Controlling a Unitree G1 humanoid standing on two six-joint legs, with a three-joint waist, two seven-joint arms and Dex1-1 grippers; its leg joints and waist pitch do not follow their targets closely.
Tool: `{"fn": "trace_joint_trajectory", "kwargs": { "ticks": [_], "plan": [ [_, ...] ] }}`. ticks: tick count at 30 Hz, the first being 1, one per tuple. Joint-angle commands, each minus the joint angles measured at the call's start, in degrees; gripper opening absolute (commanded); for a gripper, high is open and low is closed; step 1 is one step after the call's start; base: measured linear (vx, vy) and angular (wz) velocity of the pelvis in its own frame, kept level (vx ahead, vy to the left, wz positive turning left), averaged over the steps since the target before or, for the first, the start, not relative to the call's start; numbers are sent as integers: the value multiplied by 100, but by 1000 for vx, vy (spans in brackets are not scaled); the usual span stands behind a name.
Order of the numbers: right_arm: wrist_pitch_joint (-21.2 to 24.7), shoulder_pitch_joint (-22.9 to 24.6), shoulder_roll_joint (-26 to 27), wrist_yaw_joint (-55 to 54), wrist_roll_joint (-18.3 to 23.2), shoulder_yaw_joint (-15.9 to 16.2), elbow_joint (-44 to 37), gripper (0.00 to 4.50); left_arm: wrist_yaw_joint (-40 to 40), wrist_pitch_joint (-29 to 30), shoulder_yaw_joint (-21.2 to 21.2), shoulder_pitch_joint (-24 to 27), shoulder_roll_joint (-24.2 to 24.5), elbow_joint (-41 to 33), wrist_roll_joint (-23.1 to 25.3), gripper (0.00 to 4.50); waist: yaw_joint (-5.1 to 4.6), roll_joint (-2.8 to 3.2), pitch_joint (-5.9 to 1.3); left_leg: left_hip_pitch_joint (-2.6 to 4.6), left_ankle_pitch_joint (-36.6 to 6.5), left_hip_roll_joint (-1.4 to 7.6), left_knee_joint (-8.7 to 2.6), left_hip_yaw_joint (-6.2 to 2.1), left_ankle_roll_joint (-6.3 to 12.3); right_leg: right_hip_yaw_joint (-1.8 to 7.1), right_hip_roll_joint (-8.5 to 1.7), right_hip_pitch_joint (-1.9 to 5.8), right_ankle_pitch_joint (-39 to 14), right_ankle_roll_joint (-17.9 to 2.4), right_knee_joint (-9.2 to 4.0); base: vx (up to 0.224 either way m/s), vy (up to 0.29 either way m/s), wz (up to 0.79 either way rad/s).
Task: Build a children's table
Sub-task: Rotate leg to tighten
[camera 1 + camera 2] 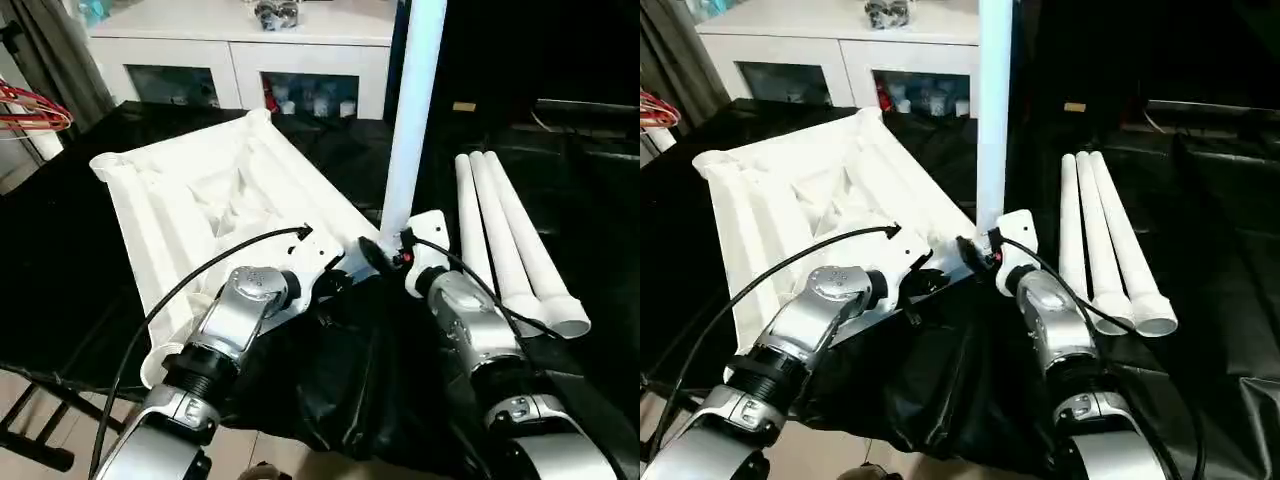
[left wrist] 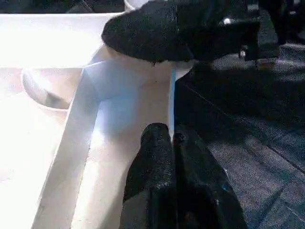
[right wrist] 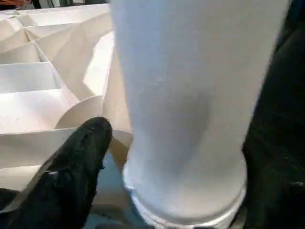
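White ribbed table top (image 1: 200, 200) and white legs (image 1: 515, 250) lie on a black cloth (image 1: 340, 370).

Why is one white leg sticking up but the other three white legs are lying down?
The one white tapered tube leg stands upright at the right corner of the white ribbed plastic table top; the three white tube legs lie flat, side by side, on the black cover. The upright one stands between the grippers; the three lie untouched. All four look alike.

Desk draped in glossy black sheeting (image 1: 330, 390), creased toward its near edge. Beyond the far edge, white cabinet (image 1: 235, 45) with glass doors, small items behind the panes. Grey curtain (image 1: 60, 55) by far left corner. Pale floor (image 1: 30, 400) below near left corner.
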Motion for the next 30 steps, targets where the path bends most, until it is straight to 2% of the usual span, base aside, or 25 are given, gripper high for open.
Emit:
{"fn": "trace_joint_trajectory", "kwargs": {
  "ticks": [1, 2, 3, 4, 6, 7, 9, 11, 13, 15, 16, 19, 20, 21, 23, 24, 25, 26, 27, 28, 30],
  "plan": [
    [81, 240, -106, 516, 25, 283, -574, 420, 191, -255, 45, -84, -152, -307, -121, 44, 16, -89, -363, 83, -975, 337, -409, -136, 405, 274, -465, 293, -809, -1093, -413, 0, 0, 0],
    [91, 272, -142, 559, 33, 286, -647, 420, 190, -241, 54, -83, -149, -317, -127, 54, 28, -101, -376, 86, -859, 332, -386, -128, 468, 278, -453, 283, -564, -1123, -381, 0, 0, 0],
    [127, 366, -256, 673, 61, 286, -862, 420, 148, -184, 63, -74, -130, -364, -160, 54, 18, -100, -371, 53, -795, 321, -387, -133, 498, 272, -456, 301, -485, -1145, -367, 0, 0, 0],
    [232, 555, -523, 877, 126, 249, -1305, 420, 94, -146, 67, -44, -89, -453, -193, 61, 38, -102, -384, 52, -714, 316, -368, -132, 546, 266, -463, 311, -393, -1144, -364, 0, 0, 0],
    [269, 599, -603, 913, 144, 219, -1415, 420, 97, -171, 64, -37, -79, -466, -189, 91, 55, -112, -390, 44, -619, 322, -345, -127, 633, 263, -467, 304, -251, -1196, -349, 0, 0, 0],
    [379, 710, -784, 1003, 206, 147, -1684, 420, 108, -263, 48, -19, -47, -486, -168, 99, 46, -114, -369, 31, -663, 315, -357, -127, 673, 253, -455, 304, -359, -1202, -372, 0, 0, 0],
    [587, 960, -1156, 1260, 346, 34, -2250, 420, 96, -387, 44, 44, 14, -579, -159, 100, 66, -122, -351, 49, -803, 323, -366, -131, 652, 265, -451, 306, -679, -1088, -408, 0, 0, 0],
    [659, 1042, -1255, 1357, 415, 3, -2441, 420, 86, -418, 50, 60, 36, -624, -166, 100, 62, -135, -336, 42, -905, 309, -374, -126, 627, 265, -453, 305, -914, -1023, -435, 0, 0, 0],
    [840, 1266, -1531, 1677, 625, -78, -3012, 420, 77, -432, 84, 101, 191, -842, -145, 100, 69, -113, -333, 51, -1013, 322, -395, -141, 556, 265, -455, 300, -1243, -896, -469, 0, 0, 0],
    [952, 1367, -1644, 1822, 742, -113, -3264, 420, 107, -296, 165, 110, 279, -1006, -178, 100, 55, -117, -339, 44, -1000, 324, -396, -147, 543, 262, -444, 296, -1160, -911, -453, 0, 0, 0],
    [990, 1416, -1688, 1867, 786, -130, -3391, 420, 145, -185, 224, 107, 342, -1103, -185, 100, 51, -96, -336, 45, -1008, 328, -396, -151, 539, 263, -447, 285, -1151, -932, -452, 0, 0, 0],
    [1203, 1559, -1838, 2019, 924, -122, -3761, 420, 229, -4, 407, 85, 582, -1351, -151, 100, 38, -105, -326, 40, -1017, 320, -396, -151, 531, 256, -434, 284, -1179, -945, -449, 0, 0, 0],
    [1418, 1692, -1966, 2138, 1062, -84, -4076, 420, 286, 113, 541, 87, 761, -1534, -125, 100, 41, -93, -327, 53, -1029, 314, -397, -148, 525, 251, -429, 282, -1225, -935, -460, 0, 0, 0],
    [1751, 1885, -2050, 2296, 1221, 90, -4503, 420, 208, 506, 788, 123, 1168, -1984, -117, 100, 61, -93, -331, 60, -1004, 331, -398, -160, 517, 263, -430, 284, -1196, -916, -439, 0, 0, 0],
    [1839, 1952, -2060, 2330, 1235, 178, -4643, 420, 184, 656, 866, 149, 1342, -2160, -76, 100, 37, -77, -330, 47, -958, 328, -406, -170, 512, 253, -414, 276, -1100, -940, -418, 0, 0, 0],
    [1930, 1979, -1985, 2265, 1140, 326, -4692, 420, 147, 926, 971, 201, 1623, -2365, 24, 100, 25, -67, -331, 62, -968, 328, -404, -167, 487, 253, -409, 253, -1091, -974, -420, 0, 0, 0],
    [1944, 1978, -1955, 2235, 1105, 362, -4688, 420, 150, 1017, 992, 217, 1693, -2410, 62, 100, 18, -77, -327, 64, -983, 324, -409, -162, 467, 253, -406, 248, -1104, -1000, -420, 0, 0, 0],
    [1940, 1968, -1878, 2165, 1026, 430, -4660, 420, 159, 1176, 1019, 255, 1836, -2484, 158, 100, 19, -62, -314, 72, -1059, 315, -411, -157, 429, 255, -410, 232, -1253, -1020, -445, 0, 0, 0],
    [2002, 1931, -1742, 2011, 936, 510, -4582, 420, 102, 1368, 995, 351, 2079, -2582, 281, 100, 20, -77, -299, 75, -1158, 314, -426, -153, 368, 265, -414, 221, -1411, -993, -460, 0, 0, 0],
    [2002, 1931, -1742, 2011, 936, 510, -4582, 402, 102, 1368, 995, 351, 2079, -2582, 281, 99, 22, -57, -302, 84, -1194, 328, -439, -167, 317, 270, -419, 214, -1472, -977, -447, 0, 0, 0],
    [2130, 1832, -1398, 1669, 747, 713, -4317, 381, 108, 1645, 965, 625, 2602, -2729, 681, 98, 4, -76, -297, 83, -1315, 316, -463, -168, 208, 279, -410, 199, -1613, -889, -452, 0, 0, 0]
  ]
}}
